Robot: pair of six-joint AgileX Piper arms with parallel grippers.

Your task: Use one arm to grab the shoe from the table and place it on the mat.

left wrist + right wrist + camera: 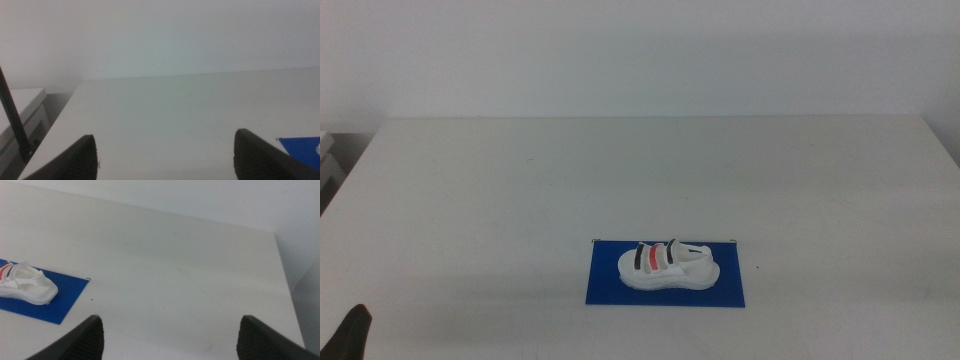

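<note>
**On the blue mat: the white shoe lies sideways**

At the lower left corner of the middle view, only a dark tip of the left gripper [352, 330] shows; in its own wrist view the left gripper's two jaws stand wide apart over the bare table [520, 180], holding nothing. Further right, near the front of the table, lies the mat [610, 290], flat and deep blue. The shoe [668, 266] rests on it, sole down, its long axis along the mat's long side, running left to right across the view. Two black straps and one red strap cross it. No writing can be read. The right gripper [170, 340] also has its jaws wide apart, empty, well apart from the shoe.
</note>
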